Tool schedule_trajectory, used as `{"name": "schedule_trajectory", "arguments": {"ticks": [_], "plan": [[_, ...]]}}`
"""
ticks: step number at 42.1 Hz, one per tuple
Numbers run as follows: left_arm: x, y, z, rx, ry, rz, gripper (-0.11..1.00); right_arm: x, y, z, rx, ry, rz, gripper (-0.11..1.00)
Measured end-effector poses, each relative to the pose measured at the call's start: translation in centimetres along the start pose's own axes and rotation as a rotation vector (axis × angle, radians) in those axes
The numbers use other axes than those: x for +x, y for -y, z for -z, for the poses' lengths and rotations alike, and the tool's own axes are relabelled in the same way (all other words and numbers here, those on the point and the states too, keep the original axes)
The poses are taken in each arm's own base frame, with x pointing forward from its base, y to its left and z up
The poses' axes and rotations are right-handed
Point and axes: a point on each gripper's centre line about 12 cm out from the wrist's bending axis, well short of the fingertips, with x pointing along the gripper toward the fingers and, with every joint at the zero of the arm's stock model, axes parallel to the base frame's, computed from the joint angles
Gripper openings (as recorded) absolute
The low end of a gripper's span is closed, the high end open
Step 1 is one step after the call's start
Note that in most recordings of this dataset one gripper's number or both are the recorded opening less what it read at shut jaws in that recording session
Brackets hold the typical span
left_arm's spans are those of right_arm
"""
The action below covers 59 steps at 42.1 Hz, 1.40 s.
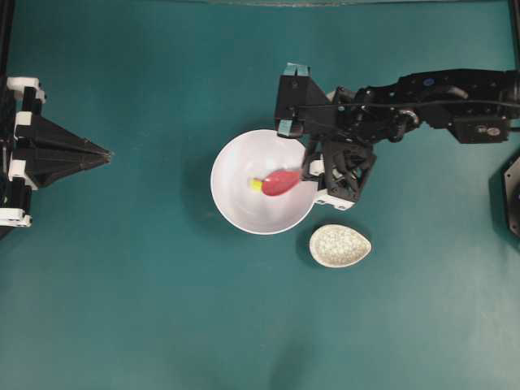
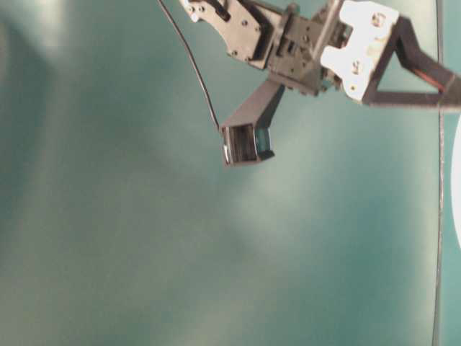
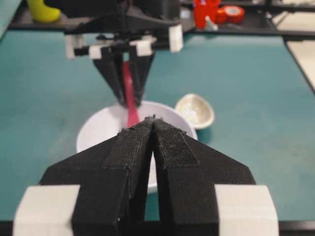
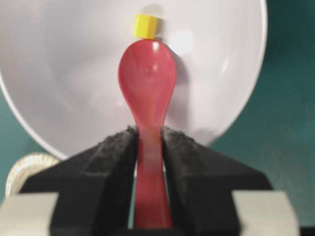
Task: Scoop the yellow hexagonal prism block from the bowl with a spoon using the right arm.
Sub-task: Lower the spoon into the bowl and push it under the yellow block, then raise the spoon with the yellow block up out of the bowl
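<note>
1. left gripper [image 1: 106, 154]: parked at the far left edge of the overhead view, well apart from everything; the left wrist view shows its jaws pressed together tip to tip, clenched on nothing. no visible part in the task
2. bowl [image 1: 236, 211]: sits mid-table, upright, just left of the right arm's wrist
3. yellow hexagonal prism block [image 4: 145, 26]: lying on the bowl floor, left of centre in the overhead view. not in the scoop yet
4. spoon [image 4: 147, 83]: scoop is inside the bowl, hollow side up, tip right at the block, touching or just shy of it, can't tell which from the right wrist view. handle runs back to the right
5. right gripper [image 4: 147, 147]: jaws clamped on the spoon handle from both sides, grip looks square and centred. it hangs over the bowl's right rim
6. speckled spoon rest [image 1: 340, 245]: just beside the bowl at lower right, nothing on it
7. status, as a judgement: spoon pickup done, spoon carried into the bowl done, lined up on the block done. left: push the tip under the block, get it seated in the scoop, lift it clear of the bowl without tipping. call it roughly halfway
8. risk: block is tiny and may skid ahead of the spoon tip up the bowl wall instead of riding in
</note>
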Motion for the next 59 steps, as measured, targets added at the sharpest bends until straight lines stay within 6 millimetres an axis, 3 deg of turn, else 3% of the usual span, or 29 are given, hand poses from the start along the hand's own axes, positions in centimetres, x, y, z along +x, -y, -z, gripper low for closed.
{"name": "schedule_trajectory", "arguments": {"ticks": [15,32,59], "plan": [[0.0,0.0,0.0,0.002,0.002,0.0,0.0,0.7,-1.1,-2.1,-0.034,0.083,0.001,0.24],[0.0,0.0,0.0,0.002,0.002,0.0,0.0,0.7,-1.6,-2.9,-0.047,0.131,0.003,0.24],[0.0,0.0,-0.1,-0.002,0.003,0.0,0.0,-1.1,-1.8,-4.1,-0.051,0.22,0.01,0.24]]}}
